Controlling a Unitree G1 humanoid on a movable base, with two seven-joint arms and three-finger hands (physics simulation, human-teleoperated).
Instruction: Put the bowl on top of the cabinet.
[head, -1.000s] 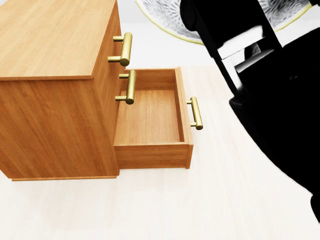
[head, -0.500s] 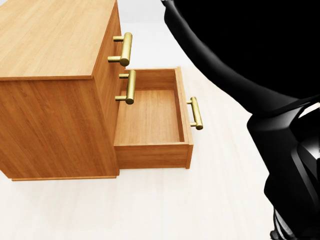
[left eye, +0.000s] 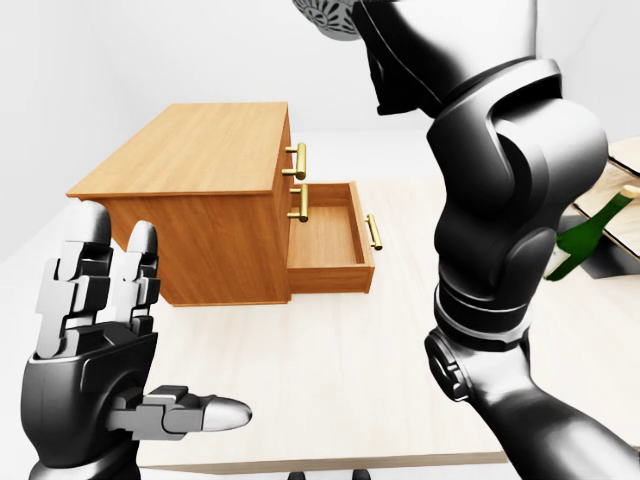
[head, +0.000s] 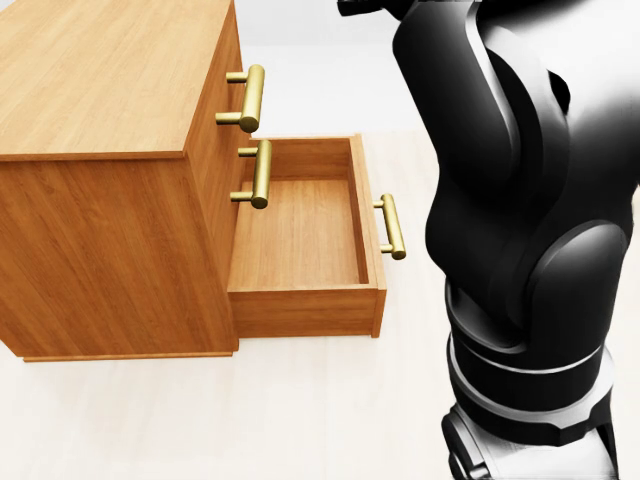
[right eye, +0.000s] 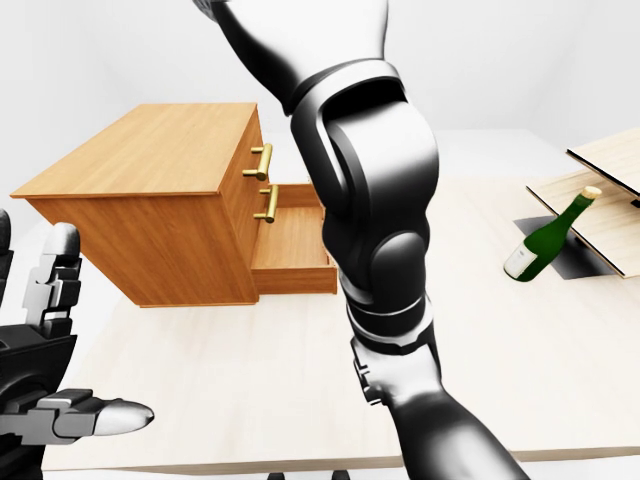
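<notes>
The wooden cabinet (left eye: 200, 150) stands on the pale table (left eye: 330, 390), its flat top bare. Its bottom drawer (head: 300, 235) is pulled out and holds nothing. My right arm rises steeply past the cabinet's right side to the top edge of the left-eye view. There a sliver of the grey patterned bowl (left eye: 325, 14) hangs in the air against my right hand (left eye: 366, 14), high above and right of the cabinet. The frame edge cuts off most of the hand. My left hand (left eye: 150, 330) is open at the bottom left, fingers spread, holding nothing.
A green bottle (right eye: 548, 236) leans at the right of the right-eye view, beside pale wooden boards (right eye: 610, 160) and a dark gap. Brass handles (head: 252, 97) stick out of the cabinet's drawer fronts. My raised right arm blocks the right side of the head view.
My right arm has swung up across the head view, carrying the bowl out of its top edge. The cabinet and drawer stay put, and the camera has not shifted.
</notes>
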